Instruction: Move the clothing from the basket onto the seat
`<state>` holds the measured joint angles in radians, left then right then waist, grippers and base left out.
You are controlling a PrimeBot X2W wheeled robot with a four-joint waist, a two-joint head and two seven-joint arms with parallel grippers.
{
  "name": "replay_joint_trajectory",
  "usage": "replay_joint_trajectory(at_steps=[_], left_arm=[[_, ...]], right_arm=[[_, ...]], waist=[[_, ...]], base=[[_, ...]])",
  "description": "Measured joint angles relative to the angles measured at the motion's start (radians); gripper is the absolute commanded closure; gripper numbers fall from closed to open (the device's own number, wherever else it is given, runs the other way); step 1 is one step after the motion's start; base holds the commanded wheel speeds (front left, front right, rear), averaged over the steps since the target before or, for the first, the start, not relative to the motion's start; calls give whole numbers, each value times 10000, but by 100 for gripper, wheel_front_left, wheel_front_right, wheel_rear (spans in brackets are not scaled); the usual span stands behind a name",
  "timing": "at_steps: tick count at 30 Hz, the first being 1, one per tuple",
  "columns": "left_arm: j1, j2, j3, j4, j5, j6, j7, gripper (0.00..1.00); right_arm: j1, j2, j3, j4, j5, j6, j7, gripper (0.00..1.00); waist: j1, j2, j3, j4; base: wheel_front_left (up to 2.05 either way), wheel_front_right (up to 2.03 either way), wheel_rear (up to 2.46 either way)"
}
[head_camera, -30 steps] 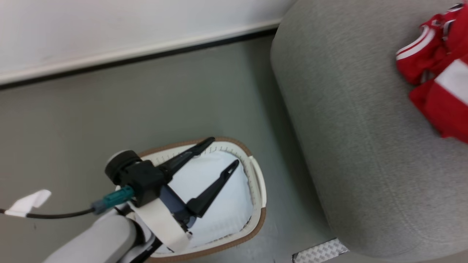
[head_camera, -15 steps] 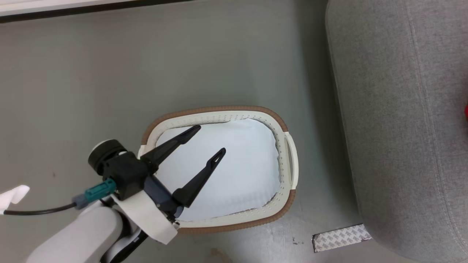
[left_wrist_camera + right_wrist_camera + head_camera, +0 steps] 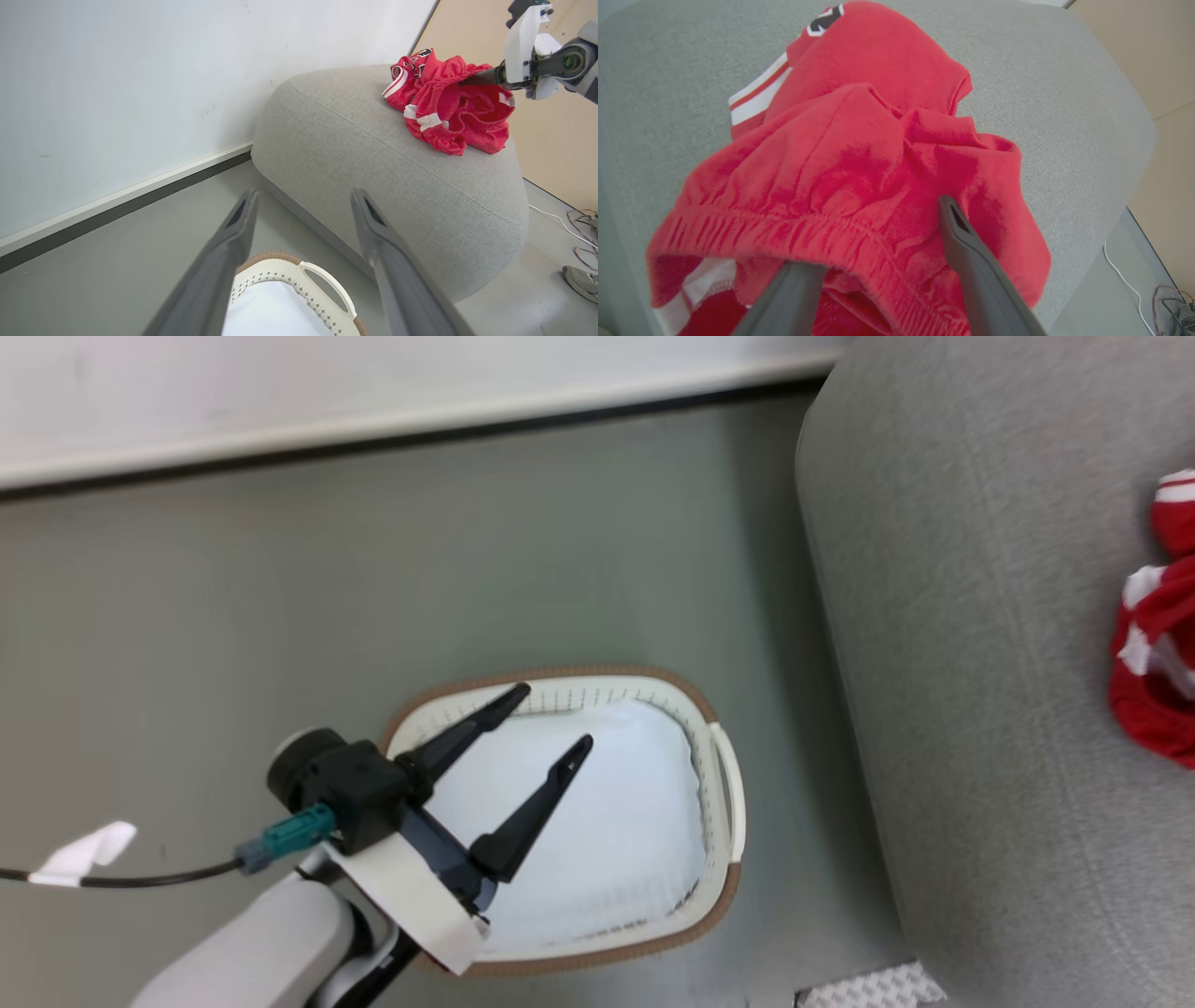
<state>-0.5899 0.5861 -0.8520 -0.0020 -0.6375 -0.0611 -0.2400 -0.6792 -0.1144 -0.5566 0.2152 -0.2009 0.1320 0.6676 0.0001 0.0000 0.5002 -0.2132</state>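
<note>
My head view has swung over the last second: it dipped towards the floor [image 3: 280, 616] and has come back up, so the clothing [image 3: 1153, 663] shows again at the right edge of the frame. That is my camera moving, not the things. The basket [image 3: 560, 674] sits in the lower middle as before, and through all three looks it holds just a flat white cloth [image 3: 616, 821]. I judge the moving is all but done; what remains is to let go cleanly.

My left hand [image 3: 553, 717] still hangs over the basket, fingers spread and holding nothing.

My right hand [image 3: 878, 233] is at the red heap in the centre of its wrist view, fingers apart. One fingertip is tucked under the gathered elastic waistband and the other lies on top of the fabric. It could snag as I pull away.

The clothing is soft, crumpled knit with white stripes and a black-and-white patch near the top. The seat [image 3: 980, 709] is coarse grey weave, plump and rounded. The basket is hard cream plastic with rows of holes and a brown rim.
</note>
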Motion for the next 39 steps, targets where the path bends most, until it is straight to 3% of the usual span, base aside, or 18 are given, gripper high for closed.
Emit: replay_joint_trajectory(at_steps=[8,10,13,16,23,29,32,35,39], left_arm=[[453,-675,-38,825,-242,184,-98,0],[597,-794,-15,993,-318,255,-128,0],[783,-970,96,1235,-487,368,-169,0],[1011,-1097,345,1417,-640,520,-184,0],[1651,-1256,1703,1708,-849,1034,-230,0],[2641,-1009,3695,1804,-995,1611,-240,0],[3188,-936,4617,1708,-435,1979,-240,0],[3831,-1197,5492,1553,-203,2025,-240,0],[4578,-1801,6556,1478,203,1741,-242,0]], right_arm=[[1340,-596,1198,-481,1490,0,2140,0],[1796,-1057,1570,-717,1956,0,2510,0],[2228,-1707,2138,-1436,2648,0,2537,0],[2582,-1931,2606,-2182,3388,0,2123,0],[3147,-2036,3555,-3453,4976,0,401,0],[3568,-1695,4025,-3496,5651,0,-2084,0],[4039,-1503,4146,-3306,5737,-2,-3166,0],[4414,-1185,4203,-2995,5664,0,-4228,0],[5127,-662,4531,-2560,5285,-2,-5463,0]], waist=[[-2,0,-1470,-118],[-2,0,-1850,-137],[-3,0,-2416,-142],[-3,0,-2957,-112],[-4,1,-4052,305],[-4,0,-4614,1039],[-3,0,-4819,1398],[-3,1,-4960,1713],[-3,1,-5107,2006]], base=[[0,0,0],[0,0,0],[0,0,0],[0,0,0],[0,0,0],[0,0,0],[0,0,0],[0,0,0],[0,0,0]])
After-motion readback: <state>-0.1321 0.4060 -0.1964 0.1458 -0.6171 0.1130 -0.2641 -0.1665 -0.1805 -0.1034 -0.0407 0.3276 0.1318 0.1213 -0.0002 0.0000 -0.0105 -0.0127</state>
